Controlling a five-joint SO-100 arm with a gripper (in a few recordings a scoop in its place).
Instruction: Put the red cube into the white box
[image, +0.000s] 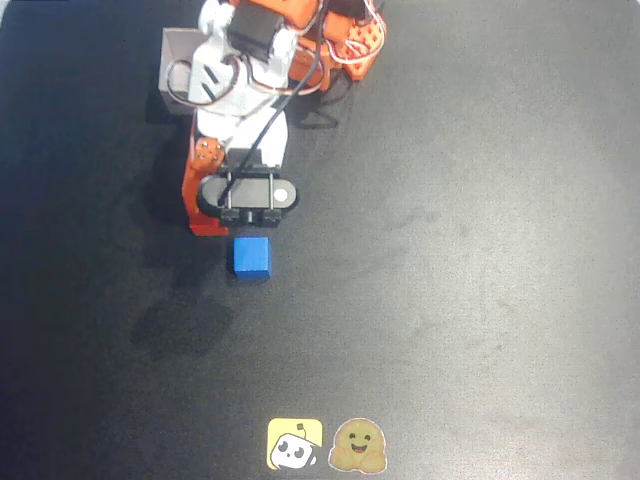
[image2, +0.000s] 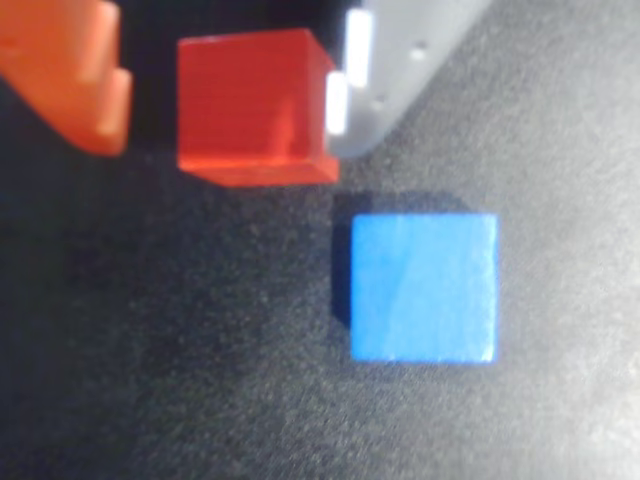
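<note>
Wrist view, left to right: orange finger (image2: 75, 75) clear of the red cube (image2: 255, 105), grey finger above it, not touching, tool (image2: 215, 100) spread, not clamped. Blue cube (image2: 424, 287) just beside. Approach step; next: open wider, lower, squeeze, lift, carry to white box (image: 178, 75).

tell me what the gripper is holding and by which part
Not yet a hold: the small red cube sits on the table below the open gripper fingers, touched by neither.

One red cube (image2: 255, 105) sits on the black table (image: 480, 250) in the wrist view. One blue cube (image: 251, 257) lies near the table's middle. One white box (image: 178, 70) stands by the top edge, partly behind one arm (image: 245, 90). Two stickers, one yellow (image: 294, 444) and one brown (image: 358, 446), lie at the bottom edge.
</note>
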